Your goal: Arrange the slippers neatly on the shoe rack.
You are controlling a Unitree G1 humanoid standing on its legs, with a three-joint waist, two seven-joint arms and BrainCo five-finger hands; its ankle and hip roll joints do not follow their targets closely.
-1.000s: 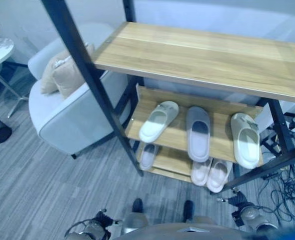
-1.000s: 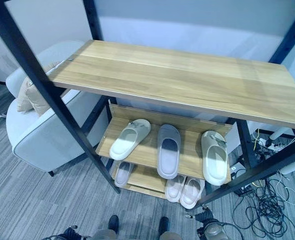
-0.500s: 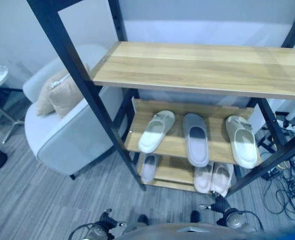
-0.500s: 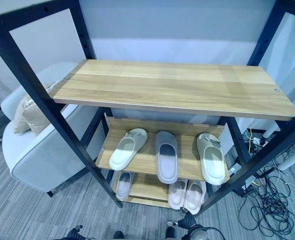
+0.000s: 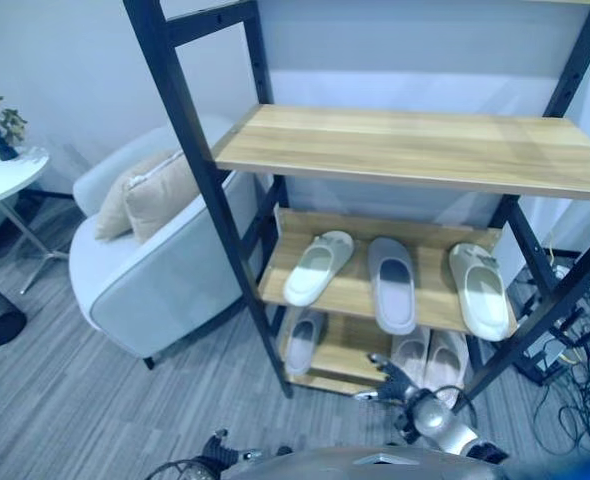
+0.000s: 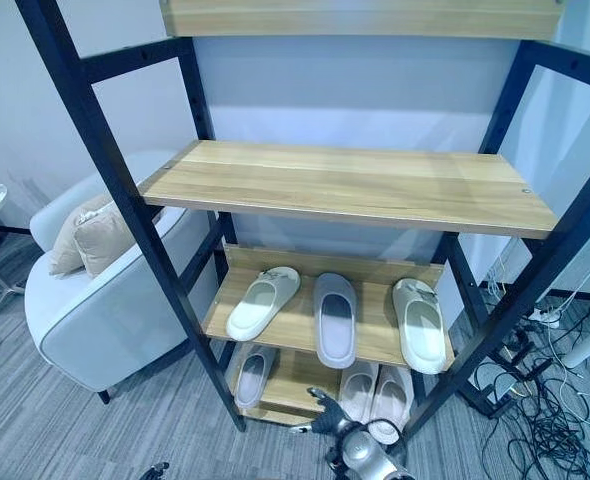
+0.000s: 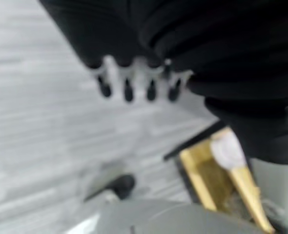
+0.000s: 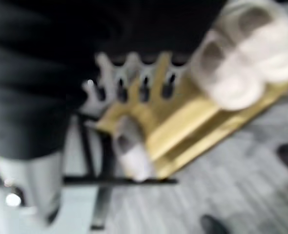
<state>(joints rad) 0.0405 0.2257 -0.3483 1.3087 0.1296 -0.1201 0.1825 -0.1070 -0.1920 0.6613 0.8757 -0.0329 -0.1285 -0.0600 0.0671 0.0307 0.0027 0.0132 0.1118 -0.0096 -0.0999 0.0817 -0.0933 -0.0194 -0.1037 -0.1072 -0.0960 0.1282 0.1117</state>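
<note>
In front of the bottom shelf of the rack, low in the head views, the right hand (image 5: 395, 378) is raised with its silver, dark-tipped fingers (image 8: 145, 87) relaxed and spread, holding nothing. Just beyond it, on the lowest wooden board (image 5: 343, 345), a pair of pale pinkish-white foam slippers (image 5: 427, 356) lies side by side, with a single pale grey slipper (image 5: 301, 341) at the board's left end, well apart from the pair. On the middle wooden board (image 5: 351, 285) above rest three more: a cream-white foam slipper (image 5: 317, 267) at the left, lying at a slant with its toe angled toward the back right, a grey foam slipper (image 5: 392, 283) in the centre, pointing straight back, and a second cream-white foam slipper (image 5: 478, 290) at the right end, close to the board's front edge. These shelves belong to a tall shoe rack of black metal posts and light wood boards (image 6: 351, 183), whose upper boards are bare. The left hand (image 7: 136, 80) hangs low over the grey striped carpet (image 5: 95, 400), its fingers straight and loosely apart, nothing in them. To the left of the rack stands a light grey upholstered armchair (image 5: 150, 285) with a beige cushion (image 5: 157, 192) on its seat, and further left is a small round white side table (image 5: 0, 178).
</note>
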